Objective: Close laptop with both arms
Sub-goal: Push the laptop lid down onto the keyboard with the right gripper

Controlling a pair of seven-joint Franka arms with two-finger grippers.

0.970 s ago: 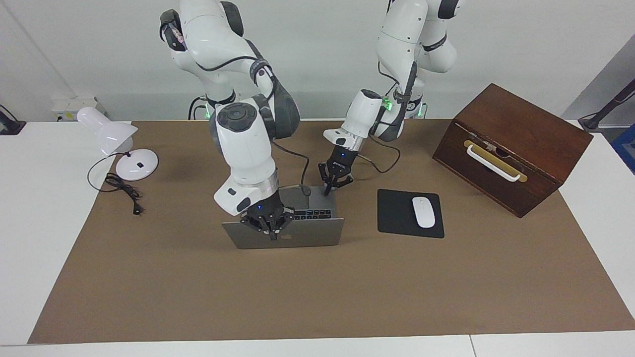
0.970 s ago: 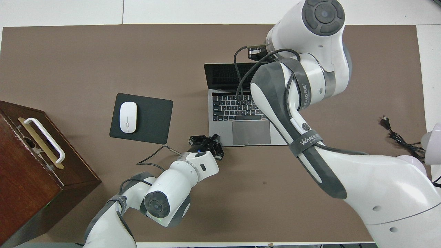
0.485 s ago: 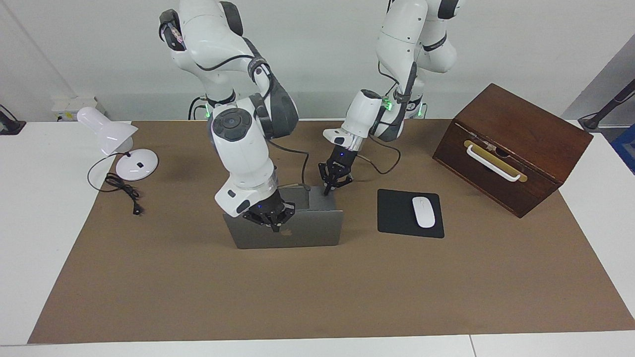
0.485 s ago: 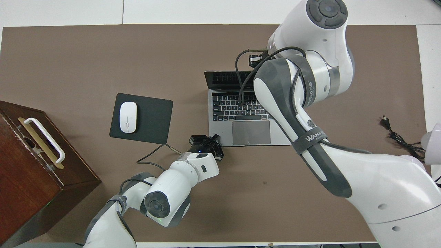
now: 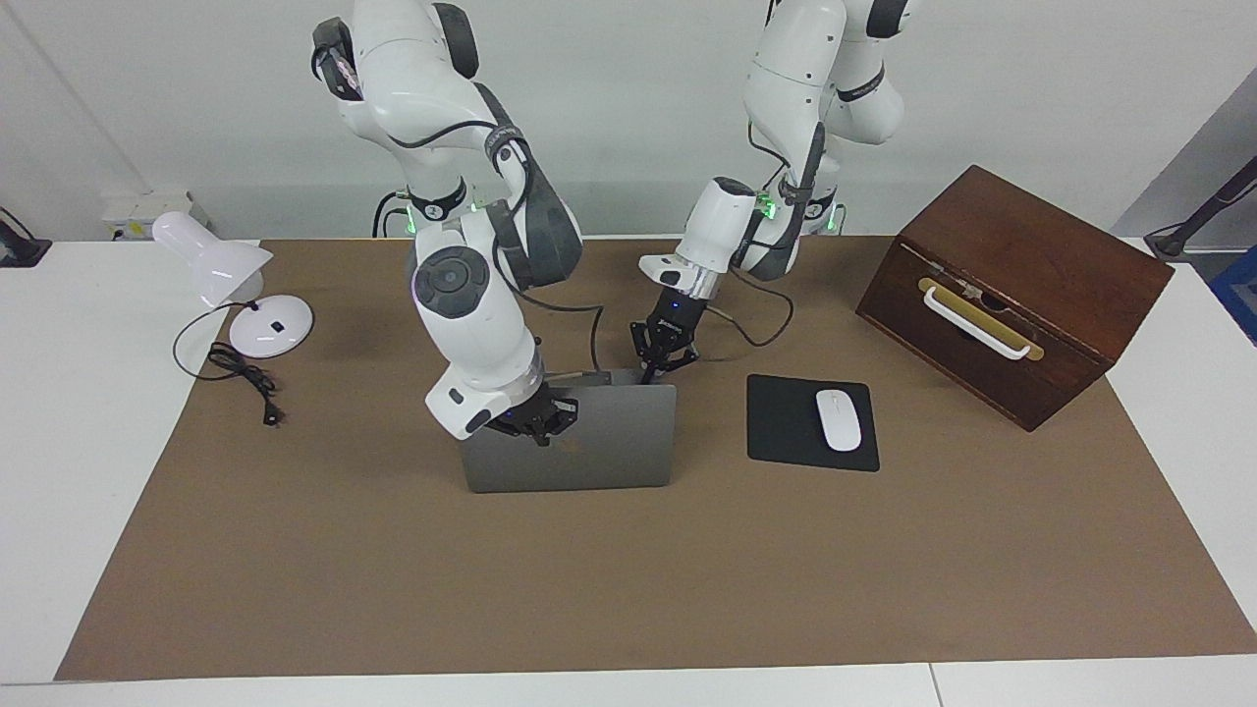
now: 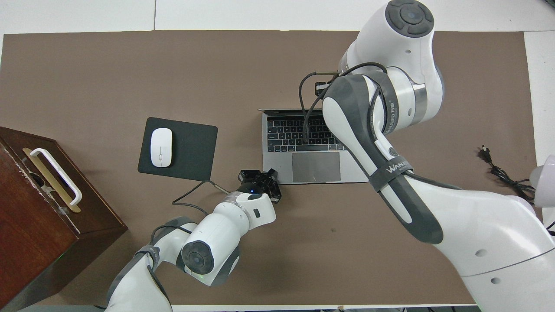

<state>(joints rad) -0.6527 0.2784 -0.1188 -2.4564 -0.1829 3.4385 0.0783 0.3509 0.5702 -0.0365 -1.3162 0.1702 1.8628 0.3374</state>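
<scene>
The silver-grey laptop (image 5: 609, 447) stands partly open on the brown mat, its lid leaning over the keyboard (image 6: 299, 134) so its outer face shows in the facing view. My right gripper (image 5: 537, 430) is shut, fingertips pressed against the lid's outer face near the logo. In the overhead view the right arm hides that gripper, and the lid shows only as a thin edge. My left gripper (image 5: 650, 373) is shut and holds nothing. It rests at the base's corner (image 6: 277, 181) nearest the robots, toward the left arm's end.
A black mouse pad (image 5: 786, 427) with a white mouse (image 5: 838, 419) lies beside the laptop toward the left arm's end. A brown wooden box (image 5: 1011, 290) with a white handle stands at that end. A white desk lamp (image 5: 231, 285) and its cord are at the right arm's end.
The lid has swung from leaning back to tipping over the keyboard, and the screen no longer shows from overhead. My right gripper followed it toward the robots. My left gripper stayed put.
</scene>
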